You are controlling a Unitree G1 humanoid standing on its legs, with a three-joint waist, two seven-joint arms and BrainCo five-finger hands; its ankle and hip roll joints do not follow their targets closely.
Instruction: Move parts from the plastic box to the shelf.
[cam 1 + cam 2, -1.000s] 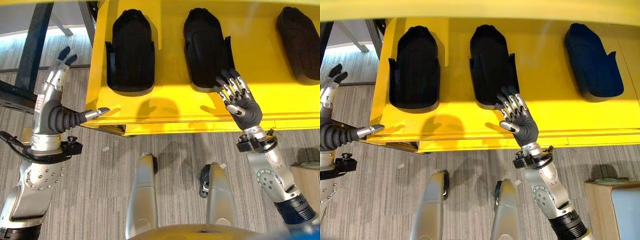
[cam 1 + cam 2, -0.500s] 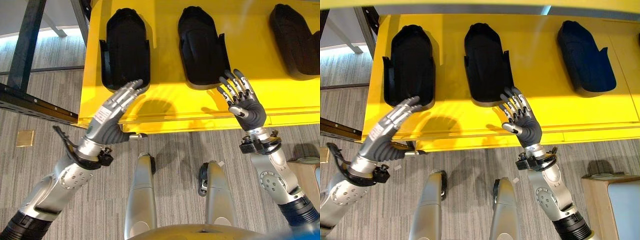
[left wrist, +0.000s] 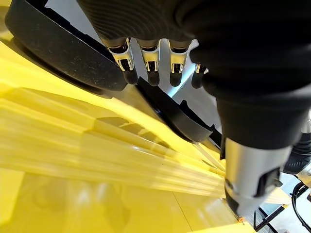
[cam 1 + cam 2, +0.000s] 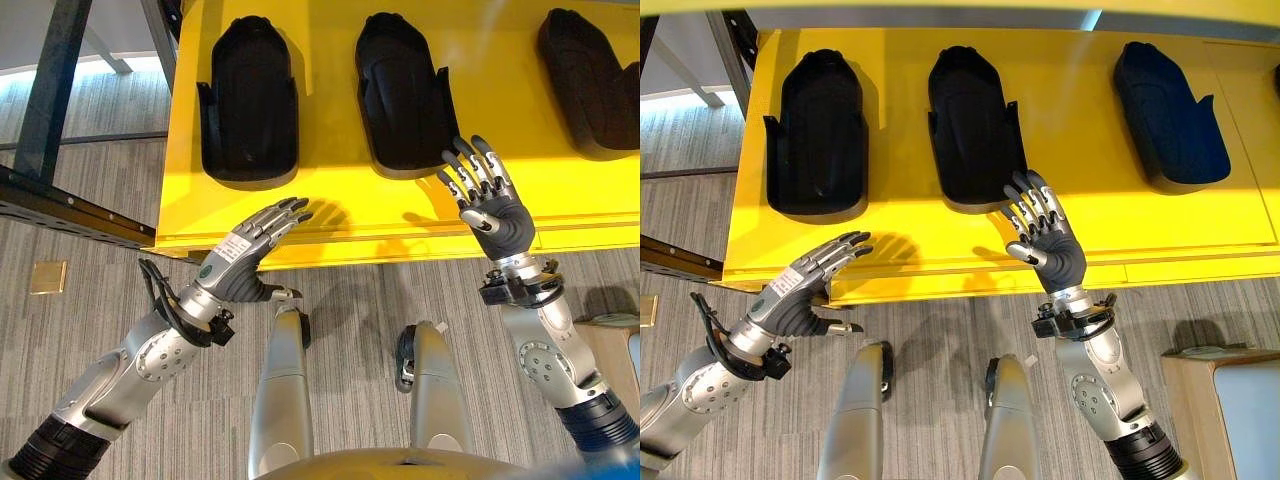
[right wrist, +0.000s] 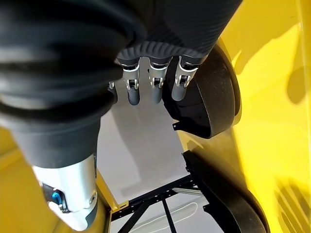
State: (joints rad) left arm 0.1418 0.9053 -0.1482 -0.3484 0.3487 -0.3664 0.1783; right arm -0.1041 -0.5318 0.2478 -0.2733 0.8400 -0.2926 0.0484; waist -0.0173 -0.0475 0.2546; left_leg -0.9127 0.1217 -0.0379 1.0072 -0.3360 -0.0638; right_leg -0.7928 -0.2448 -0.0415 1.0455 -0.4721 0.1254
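Parts (image 4: 248,102) are sitting on your shelf (image 4: 340,215); your left hand (image 4: 245,262), fingers relaxed, is pulling back, right hand (image 4: 490,205) spread, both empty.

three black parts (image 4: 820,135) (image 4: 975,125) (image 4: 1170,115) lie on one yellow shelf (image 4: 1090,215), with two robot hands (image 4: 805,285) (image 4: 1050,240).

**No readable text**

I can't read any text in my feeds. There's a small white label with dark print on the back of the left hand (image 4: 238,262), too small for me to make out. I see no markings on the yellow shelf (image 4: 330,205) or the black parts (image 4: 248,100).
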